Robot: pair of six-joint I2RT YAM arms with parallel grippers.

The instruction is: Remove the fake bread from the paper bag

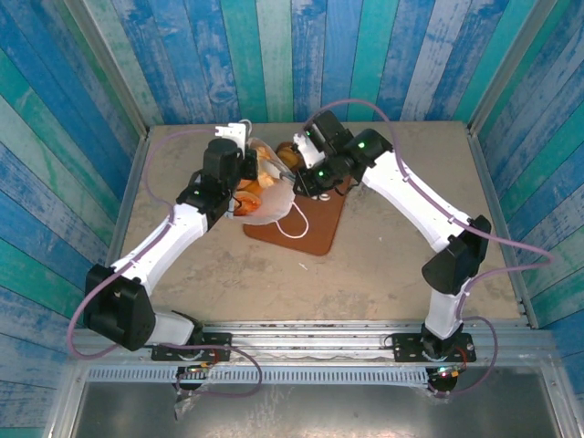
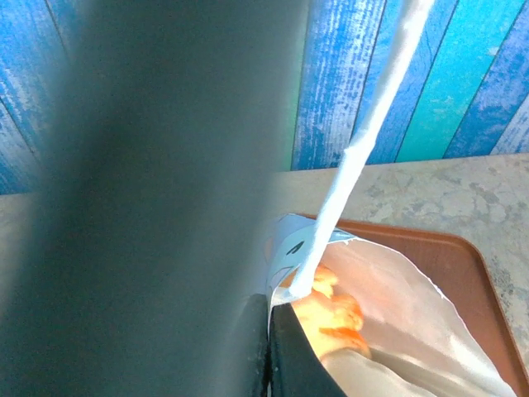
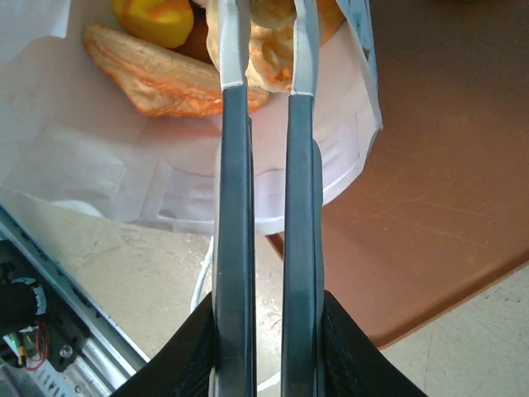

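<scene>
- Your paper bag [image 1: 274, 214] stands upright at the brown tray's left edge. It is white and crumpled, with its mouth open upward.
- A white cord handle [image 1: 294, 224] loops over the tray's middle.
- The fake bread [image 1: 251, 196] is inside the bag, above the tray, glossy and golden to orange-brown. You can see a flaky pastry [image 3: 157, 78], a yellow-orange bun [image 3: 153, 16] and a pale roll [image 3: 269, 45].
- Your right end effector [image 3: 269, 33] reaches into the bag's mouth, its fingers drawn close on the pale roll.
- Your left end effector [image 1: 245, 157] sits at the bag's rim by the tray's far left corner. It grips the paper.
- The tray rests mid-bench [image 1: 401, 265].
</scene>
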